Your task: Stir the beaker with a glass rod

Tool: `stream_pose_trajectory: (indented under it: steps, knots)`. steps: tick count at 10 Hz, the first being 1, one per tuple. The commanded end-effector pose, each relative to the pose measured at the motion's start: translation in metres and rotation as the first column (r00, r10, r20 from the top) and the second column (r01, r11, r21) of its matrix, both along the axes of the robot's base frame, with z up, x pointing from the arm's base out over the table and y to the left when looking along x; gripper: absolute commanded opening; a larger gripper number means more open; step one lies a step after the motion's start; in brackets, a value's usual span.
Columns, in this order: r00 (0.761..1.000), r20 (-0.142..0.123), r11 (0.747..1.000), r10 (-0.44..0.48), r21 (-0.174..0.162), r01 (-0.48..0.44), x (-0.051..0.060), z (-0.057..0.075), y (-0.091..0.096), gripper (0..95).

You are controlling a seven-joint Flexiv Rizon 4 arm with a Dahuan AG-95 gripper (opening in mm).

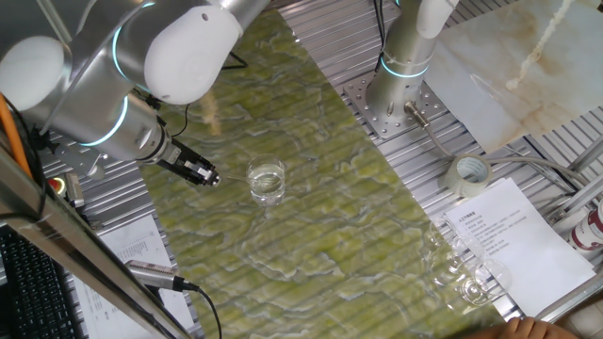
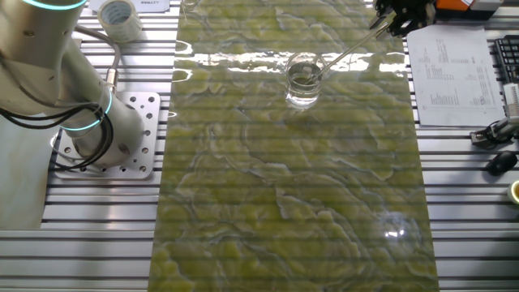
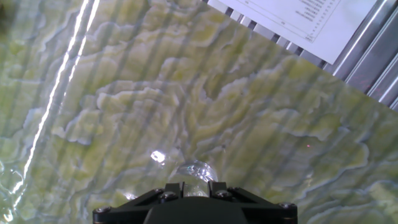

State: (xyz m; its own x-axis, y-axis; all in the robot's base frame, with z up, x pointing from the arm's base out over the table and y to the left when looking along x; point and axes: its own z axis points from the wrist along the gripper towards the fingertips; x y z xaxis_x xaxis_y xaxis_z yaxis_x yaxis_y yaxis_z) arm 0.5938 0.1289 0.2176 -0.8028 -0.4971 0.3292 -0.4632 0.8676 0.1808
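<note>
Glass rod (image 2: 345, 55): thin, stiff, slick, likely brittle; slants from gripper (image 2: 388, 24), pinched at its upper end, into beaker (image 2: 303, 79); beaker: light, tippable, mid-mat (image 2: 292, 203); grip lightly, stir gently.

The beaker (image 2: 303, 79) stands on the mat (image 2: 292, 186), below and to the left of the gripper (image 2: 388, 20) in the other fixed view. The glass rod (image 2: 345, 53) slants from the gripper down into the beaker. A printed sheet (image 2: 451, 77) lies beside the mat
</note>
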Motion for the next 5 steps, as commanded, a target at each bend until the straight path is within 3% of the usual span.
stream_pose_trajectory:
  steps: [1, 5]
  knots:
    - [1.000, -0.006, 1.000, 0.000, -0.001, 0.000, -0.0005, 0.0001, -0.0002, 19.0]
    - [0.999, -0.033, 1.000, 0.002, -0.017, -0.002, -0.0012, -0.0007, -0.0010, 19.0]
